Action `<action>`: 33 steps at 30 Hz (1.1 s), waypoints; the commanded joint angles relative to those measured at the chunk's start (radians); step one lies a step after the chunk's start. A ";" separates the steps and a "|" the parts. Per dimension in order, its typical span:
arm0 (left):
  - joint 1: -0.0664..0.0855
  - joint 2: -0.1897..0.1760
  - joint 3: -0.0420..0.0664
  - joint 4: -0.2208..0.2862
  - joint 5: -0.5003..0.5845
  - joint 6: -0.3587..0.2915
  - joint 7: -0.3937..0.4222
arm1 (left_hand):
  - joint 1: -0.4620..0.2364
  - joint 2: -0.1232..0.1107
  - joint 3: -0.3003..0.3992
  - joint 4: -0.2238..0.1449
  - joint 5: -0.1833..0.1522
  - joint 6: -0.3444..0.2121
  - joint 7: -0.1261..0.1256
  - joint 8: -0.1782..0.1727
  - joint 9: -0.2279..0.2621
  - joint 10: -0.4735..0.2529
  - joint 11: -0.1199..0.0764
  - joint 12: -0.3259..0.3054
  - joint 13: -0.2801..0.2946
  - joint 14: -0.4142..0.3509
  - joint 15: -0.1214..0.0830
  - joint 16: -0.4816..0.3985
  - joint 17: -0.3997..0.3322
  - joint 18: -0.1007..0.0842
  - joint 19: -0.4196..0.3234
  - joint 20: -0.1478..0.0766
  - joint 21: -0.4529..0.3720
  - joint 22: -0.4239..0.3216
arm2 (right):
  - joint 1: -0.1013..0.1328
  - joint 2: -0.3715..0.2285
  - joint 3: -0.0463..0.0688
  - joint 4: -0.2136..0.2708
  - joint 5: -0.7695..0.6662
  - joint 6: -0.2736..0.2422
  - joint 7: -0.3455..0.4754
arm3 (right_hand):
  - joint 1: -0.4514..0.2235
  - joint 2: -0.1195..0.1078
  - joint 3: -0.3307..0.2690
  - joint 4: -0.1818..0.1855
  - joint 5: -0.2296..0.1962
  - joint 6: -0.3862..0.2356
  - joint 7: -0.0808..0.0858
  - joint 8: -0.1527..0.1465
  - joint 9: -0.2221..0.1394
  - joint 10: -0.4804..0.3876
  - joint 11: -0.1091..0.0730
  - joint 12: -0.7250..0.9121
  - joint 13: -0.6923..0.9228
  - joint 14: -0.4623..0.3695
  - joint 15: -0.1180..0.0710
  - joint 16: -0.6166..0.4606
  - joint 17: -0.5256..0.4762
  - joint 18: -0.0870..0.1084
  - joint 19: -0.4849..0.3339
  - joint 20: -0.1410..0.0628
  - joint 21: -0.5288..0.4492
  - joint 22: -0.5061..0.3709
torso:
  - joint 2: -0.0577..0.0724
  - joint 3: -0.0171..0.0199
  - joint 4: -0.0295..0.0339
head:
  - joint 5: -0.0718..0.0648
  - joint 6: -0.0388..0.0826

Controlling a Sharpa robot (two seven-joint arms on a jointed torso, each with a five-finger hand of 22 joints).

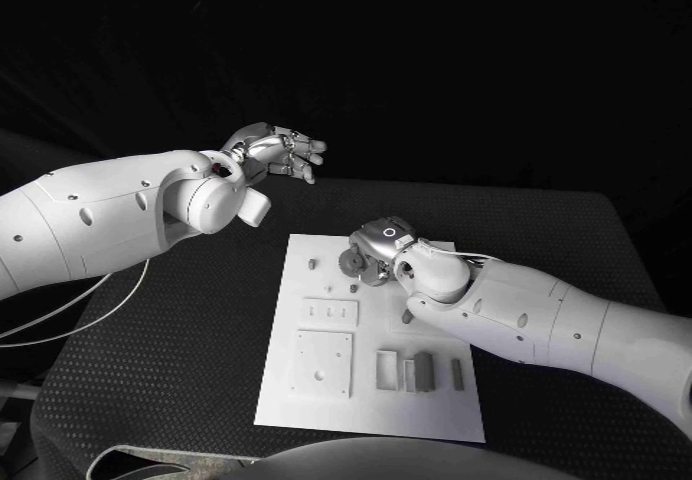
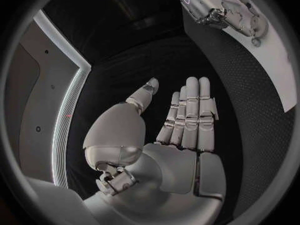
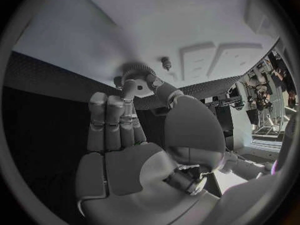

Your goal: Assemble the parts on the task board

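The white task board [image 1: 368,405] lies in the middle of the table. My right hand [image 1: 381,247] is low over its far end and pinches a round grey part [image 1: 352,263] between thumb and finger. The right wrist view shows that hand [image 3: 125,135] holding the round part [image 3: 137,69] against the board [image 3: 206,20], beside a small upright peg [image 3: 165,62]. My left hand [image 1: 277,150] is raised beyond the board's far left corner, fingers slightly bent and side by side, holding nothing. The left wrist view shows this flat palm [image 2: 184,120] over the black table.
On the board lie a square plate [image 1: 323,363], a slotted rectangular piece [image 1: 329,313], two grey blocks [image 1: 420,371] and two open white boxes near the front edge and a small peg [image 1: 313,264]. A white cable [image 1: 87,310] hangs at the table's left side.
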 commanded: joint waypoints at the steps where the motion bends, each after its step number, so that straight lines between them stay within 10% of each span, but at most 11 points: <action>1: 0.001 0.005 0.000 -0.001 -0.003 0.016 0.004 | -0.003 -0.007 -0.004 0.000 -0.003 -0.008 0.009 -0.005 -0.001 -0.006 -0.002 -0.003 0.001 -0.007 -0.001 0.006 0.000 0.015 0.000 -0.007 -0.005 0.001 | 0.000 0.000 0.000 0.001 -0.012 0.012 -0.007 | -0.011 0.000 0.000 -0.004 0.002 -0.008 0.001 -0.005 0.001 -0.005 -0.003 0.001 -0.002 0.000 -0.005 0.002 -0.001 0.045 -0.004 -0.004 -0.003 0.000 | 0.000 0.0011 -0.0004 | 0.002 0.004; 33: 0.001 0.006 0.000 -0.002 -0.003 0.012 0.001 | -0.005 -0.007 -0.004 0.001 -0.004 -0.010 0.009 -0.005 -0.002 -0.008 -0.001 -0.004 0.001 -0.008 0.000 0.006 0.000 0.015 0.001 -0.007 -0.006 0.002 | 0.000 0.010 0.000 -0.001 0.000 0.020 -0.008 | -0.019 -0.012 0.009 0.003 0.002 -0.046 0.013 -0.027 0.002 -0.018 0.008 -0.005 -0.007 -0.012 0.004 -0.005 -0.006 0.045 -0.010 0.000 -0.012 -0.003 | 0.000 0.0011 -0.0022 | 0.001 -0.001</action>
